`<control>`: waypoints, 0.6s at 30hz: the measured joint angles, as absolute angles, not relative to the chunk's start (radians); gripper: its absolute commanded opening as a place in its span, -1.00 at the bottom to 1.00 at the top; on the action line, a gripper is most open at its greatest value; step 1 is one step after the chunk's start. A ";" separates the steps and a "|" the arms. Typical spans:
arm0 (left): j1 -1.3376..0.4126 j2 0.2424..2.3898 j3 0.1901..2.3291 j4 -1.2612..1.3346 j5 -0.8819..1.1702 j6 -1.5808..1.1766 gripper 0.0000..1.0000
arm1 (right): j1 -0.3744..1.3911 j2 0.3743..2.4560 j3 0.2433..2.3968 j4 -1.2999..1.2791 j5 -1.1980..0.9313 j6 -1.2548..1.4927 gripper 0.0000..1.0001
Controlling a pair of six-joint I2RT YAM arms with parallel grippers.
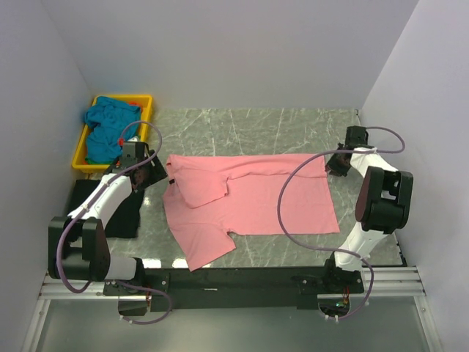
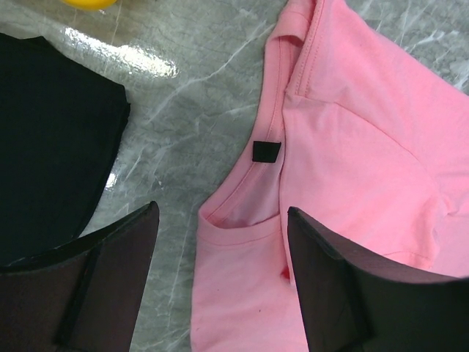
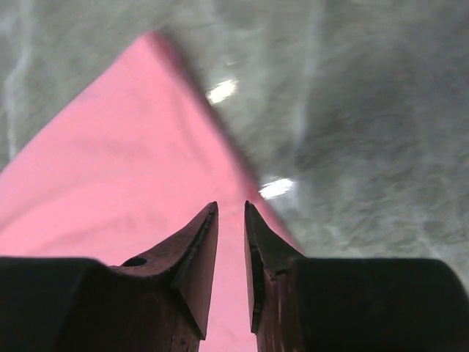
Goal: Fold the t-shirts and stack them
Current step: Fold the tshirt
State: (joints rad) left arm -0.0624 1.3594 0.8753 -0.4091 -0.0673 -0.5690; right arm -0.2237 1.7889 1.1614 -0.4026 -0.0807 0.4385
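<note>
Presently the pink t-shirt (image 1: pixel 249 198) lies flat — left claw (image 2: pixel 223 213) wide open over its collar, right claw (image 3: pixel 231 207) barely parted over its corner, both empty.

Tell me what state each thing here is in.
Pink shirt, spread flat, one sleeve folded in.
Teal shirt, crumpled in the tray.
Black cloth, lying flat.
Left fingers, wide open, empty.
Right fingers, slightly apart, empty.

We find no legible text or numbers; the black neck tag (image 2: pixel 267 150) on the pink t-shirt (image 2: pixel 352 183) appears blank.
</note>
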 measured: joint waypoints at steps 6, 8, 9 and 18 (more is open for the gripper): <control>-0.062 1.369 0.876 -0.410 -0.068 -0.569 0.53 | -0.013 1.708 1.168 -0.371 -0.048 0.298 -0.43; -0.062 1.372 0.876 -0.411 -0.068 -0.569 0.53 | 0.091 1.698 1.187 -0.352 -0.042 0.253 -0.43; -0.062 1.372 0.876 -0.412 -0.069 -0.569 0.53 | 0.140 1.698 1.197 -0.342 -0.044 0.236 -0.43; -0.062 1.372 0.876 -0.416 -0.069 -0.569 0.53 | 0.379 1.806 1.270 -0.300 -0.085 0.155 -0.41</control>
State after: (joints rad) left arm -0.0624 1.3724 0.8757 -0.4160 -0.0689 -0.5690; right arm 0.3790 1.8061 1.2701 -0.2996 -0.0849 0.1555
